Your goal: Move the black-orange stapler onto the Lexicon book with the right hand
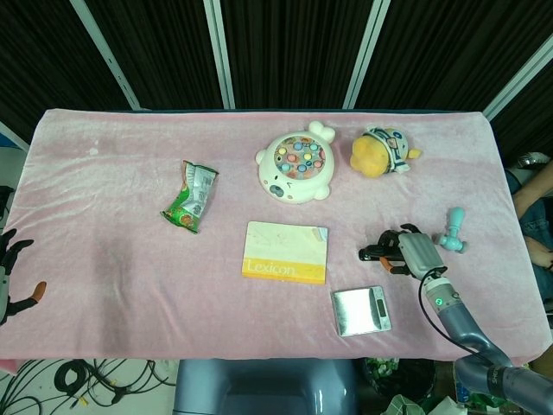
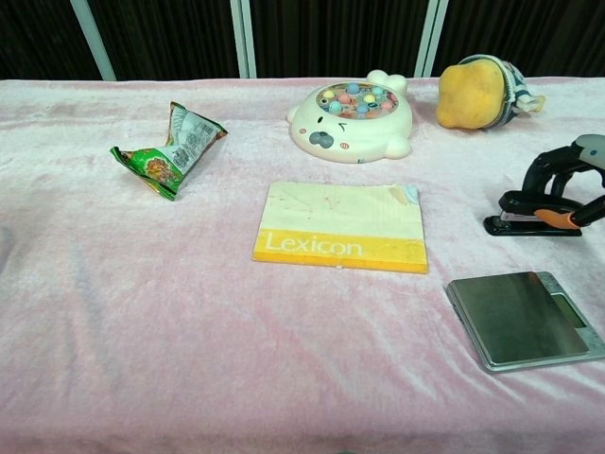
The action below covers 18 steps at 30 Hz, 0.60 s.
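The black-orange stapler (image 1: 377, 254) (image 2: 529, 223) lies on the pink cloth to the right of the Lexicon book (image 1: 286, 252) (image 2: 342, 225), a flat cream and yellow volume near the middle. My right hand (image 1: 413, 252) (image 2: 567, 175) grips the stapler's right part, its dark fingers arching over the top. The stapler's base still rests on the cloth. My left hand (image 1: 9, 268) hangs off the table's far left edge in the head view, fingers spread and holding nothing.
A silver kitchen scale (image 1: 360, 309) (image 2: 525, 318) lies just in front of the stapler. Behind the book stand a white fishing-game toy (image 1: 295, 165) and a yellow plush (image 1: 383, 152). A green snack bag (image 1: 191, 197) lies at left, and a teal object (image 1: 452, 230) sits by the right hand.
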{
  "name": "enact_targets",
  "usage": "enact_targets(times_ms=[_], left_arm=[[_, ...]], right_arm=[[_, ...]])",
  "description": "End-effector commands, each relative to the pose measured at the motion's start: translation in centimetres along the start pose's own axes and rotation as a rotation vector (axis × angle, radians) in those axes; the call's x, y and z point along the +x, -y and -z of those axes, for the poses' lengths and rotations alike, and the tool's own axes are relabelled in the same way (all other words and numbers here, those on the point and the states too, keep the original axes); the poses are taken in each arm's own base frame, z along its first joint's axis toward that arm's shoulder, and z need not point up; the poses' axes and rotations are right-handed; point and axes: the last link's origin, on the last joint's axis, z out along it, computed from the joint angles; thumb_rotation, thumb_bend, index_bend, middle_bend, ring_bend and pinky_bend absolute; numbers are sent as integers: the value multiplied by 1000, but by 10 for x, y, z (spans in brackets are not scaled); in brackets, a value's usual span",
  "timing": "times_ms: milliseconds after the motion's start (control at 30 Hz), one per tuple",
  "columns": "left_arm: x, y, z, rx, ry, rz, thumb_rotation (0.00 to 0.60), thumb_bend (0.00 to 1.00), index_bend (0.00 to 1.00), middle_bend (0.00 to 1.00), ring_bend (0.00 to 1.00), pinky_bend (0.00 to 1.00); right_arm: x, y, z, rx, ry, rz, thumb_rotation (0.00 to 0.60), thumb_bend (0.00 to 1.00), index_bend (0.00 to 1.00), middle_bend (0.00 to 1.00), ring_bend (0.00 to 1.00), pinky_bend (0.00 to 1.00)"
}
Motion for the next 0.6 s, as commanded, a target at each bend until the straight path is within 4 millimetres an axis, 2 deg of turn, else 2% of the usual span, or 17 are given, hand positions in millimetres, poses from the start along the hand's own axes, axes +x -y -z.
enact_targets(times_ms=[33, 367, 600], left_arm=[[0, 0, 0, 0, 0, -1, 600, 307, 196, 31, 0, 6], [0, -1, 0, 1, 1, 3, 600, 307, 196, 31, 0, 6], [-1, -1, 0, 1, 4, 8, 600, 307, 195, 30, 0, 6]], right_arm=[[0, 0, 0, 0, 0, -2, 600, 411, 558, 498, 454, 162], [13, 13, 4, 41, -46, -51, 600, 412, 562, 498, 454, 163], [21, 44, 5, 87, -46, -50, 600, 411, 562, 491, 454, 163]])
